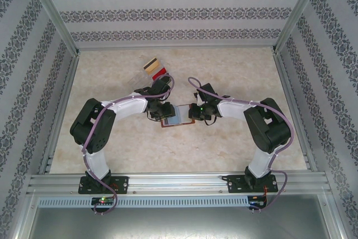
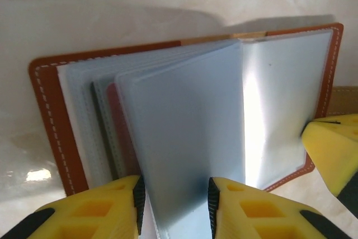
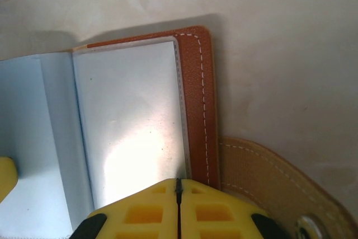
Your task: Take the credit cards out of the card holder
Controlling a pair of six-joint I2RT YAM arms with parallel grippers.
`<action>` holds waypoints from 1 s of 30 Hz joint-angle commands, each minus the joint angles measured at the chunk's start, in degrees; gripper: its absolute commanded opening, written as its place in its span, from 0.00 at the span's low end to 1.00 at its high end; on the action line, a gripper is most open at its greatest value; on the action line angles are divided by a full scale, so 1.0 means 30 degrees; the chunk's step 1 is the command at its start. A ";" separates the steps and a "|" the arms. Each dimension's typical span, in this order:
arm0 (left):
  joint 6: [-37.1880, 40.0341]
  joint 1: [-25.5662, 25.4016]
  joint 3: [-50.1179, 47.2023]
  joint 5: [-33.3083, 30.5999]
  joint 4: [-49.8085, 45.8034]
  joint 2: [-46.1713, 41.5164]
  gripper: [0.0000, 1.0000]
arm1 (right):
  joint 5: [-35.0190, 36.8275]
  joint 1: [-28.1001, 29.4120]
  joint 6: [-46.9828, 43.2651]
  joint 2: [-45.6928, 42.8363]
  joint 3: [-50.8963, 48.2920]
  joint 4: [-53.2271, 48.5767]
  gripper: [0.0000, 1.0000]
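The brown leather card holder [image 1: 173, 116] lies open on the table between both arms. Its clear plastic sleeves [image 2: 184, 132] fan upward, and a reddish edge [image 2: 116, 132] shows between two of them. My left gripper [image 2: 173, 194] is open, with one raised sleeve standing between its yellow fingers [image 2: 112, 208]. My right gripper [image 3: 179, 186] is shut with nothing between its jaws, and its tip rests on the near edge of the holder's right page [image 3: 134, 121]. That right gripper's finger [image 2: 335, 149] also sits at the holder's right corner. Two cards [image 1: 152, 68], one tan and one red, lie behind the left gripper [image 1: 162, 110].
A tan closing strap [image 3: 274, 177] with a metal snap sticks out from the holder's right side onto the beige table [image 1: 240, 76]. Aluminium frame rails [image 1: 168, 180] and patterned walls enclose the work area.
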 commanded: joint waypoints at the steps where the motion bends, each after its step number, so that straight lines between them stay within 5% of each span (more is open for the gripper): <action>1: 0.0490 -0.0031 0.0398 0.1329 0.0922 -0.0195 0.37 | 0.0665 0.0194 -0.0438 0.0910 -0.0071 -0.0489 0.09; 11: -0.1331 -0.0031 -0.0183 0.5043 0.4828 -0.0355 0.35 | 0.0405 0.0099 -0.0285 0.0320 -0.0252 -0.0147 0.09; 30: -0.3647 -0.0177 0.0068 0.6480 0.8011 0.2187 0.39 | -0.1070 -0.0817 0.0050 -0.4536 -0.2721 0.2514 0.22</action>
